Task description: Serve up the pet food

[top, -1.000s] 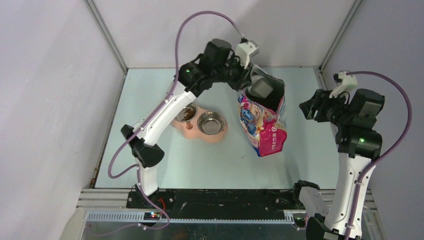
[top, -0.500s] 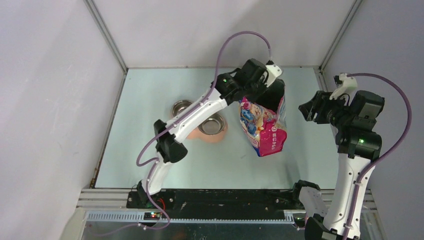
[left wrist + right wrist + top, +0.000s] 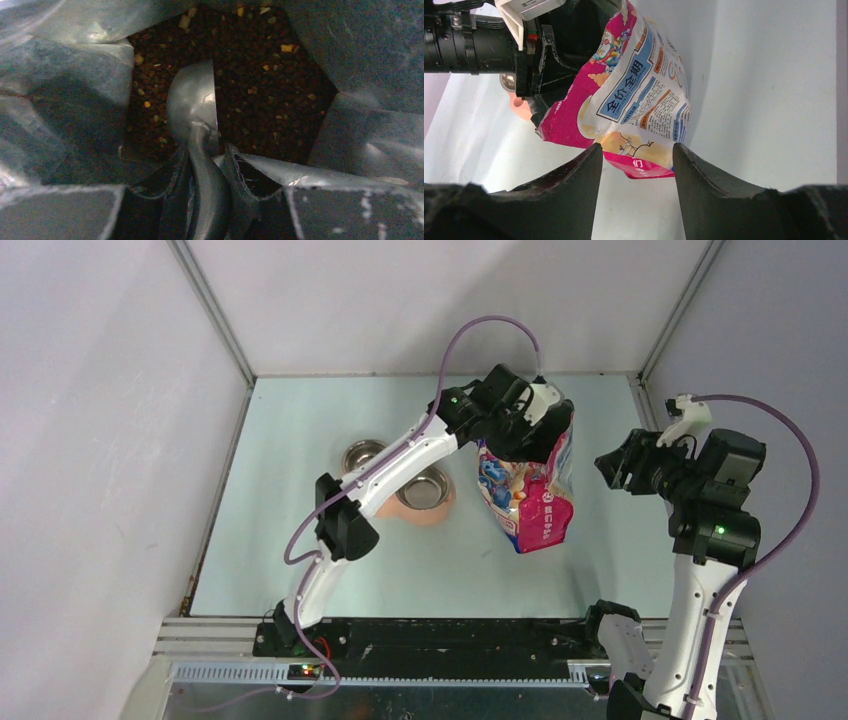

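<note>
Left wrist: scoop (image 3: 192, 107) points into pet food (image 3: 260, 75).

Arm links: white shells (image 3: 400, 457), black joint housings (image 3: 340, 530).
Cables (image 3: 490, 319): purple, one per arm.
Status lights (image 3: 718, 530): green.
Fingers (image 3: 569, 195): black, matte.

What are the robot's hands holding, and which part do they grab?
The left gripper pinches the grey scoop by its handle, its bowl down at the kibble inside the bag. The right gripper is open and holds nothing.
</note>
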You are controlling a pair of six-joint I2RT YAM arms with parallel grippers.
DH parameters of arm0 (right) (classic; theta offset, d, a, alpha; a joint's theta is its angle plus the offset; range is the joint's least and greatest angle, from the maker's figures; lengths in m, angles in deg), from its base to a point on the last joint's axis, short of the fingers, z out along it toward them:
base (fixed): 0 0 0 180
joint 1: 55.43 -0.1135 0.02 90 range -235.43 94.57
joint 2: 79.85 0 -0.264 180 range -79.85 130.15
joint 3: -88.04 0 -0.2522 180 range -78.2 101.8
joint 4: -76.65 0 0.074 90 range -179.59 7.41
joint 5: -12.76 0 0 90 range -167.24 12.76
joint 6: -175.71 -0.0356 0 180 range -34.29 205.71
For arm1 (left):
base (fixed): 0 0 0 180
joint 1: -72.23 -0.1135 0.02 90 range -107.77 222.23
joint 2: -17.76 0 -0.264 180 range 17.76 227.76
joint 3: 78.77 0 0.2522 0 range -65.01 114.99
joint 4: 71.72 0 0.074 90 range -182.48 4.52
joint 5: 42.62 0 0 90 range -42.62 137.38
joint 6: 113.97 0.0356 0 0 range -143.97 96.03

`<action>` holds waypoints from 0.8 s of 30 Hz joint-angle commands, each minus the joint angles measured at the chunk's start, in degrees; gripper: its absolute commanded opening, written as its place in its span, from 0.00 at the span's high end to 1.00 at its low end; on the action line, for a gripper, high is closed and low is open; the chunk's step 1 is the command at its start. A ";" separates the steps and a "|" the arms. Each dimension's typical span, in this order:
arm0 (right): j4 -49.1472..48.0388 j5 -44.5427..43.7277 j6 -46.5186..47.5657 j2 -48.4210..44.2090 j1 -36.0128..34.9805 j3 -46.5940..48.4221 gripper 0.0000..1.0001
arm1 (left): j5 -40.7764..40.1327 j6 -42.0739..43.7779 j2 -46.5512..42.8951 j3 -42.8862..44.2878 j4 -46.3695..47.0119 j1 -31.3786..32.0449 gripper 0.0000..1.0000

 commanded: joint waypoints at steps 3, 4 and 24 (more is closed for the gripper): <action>-0.66 0.69 -0.69 -0.42 0.30 -0.67 0.43 | 19.77 -7.47 -2.58 -2.25 -5.84 0.78 1.00; -0.71 0.77 -0.80 -0.41 0.34 -0.68 0.43 | 20.40 -7.85 -2.88 -2.22 -5.57 0.51 1.00; -1.08 0.14 -0.89 2.30 1.67 -0.96 0.43 | 40.32 -25.20 -10.10 -5.19 6.00 -12.41 1.00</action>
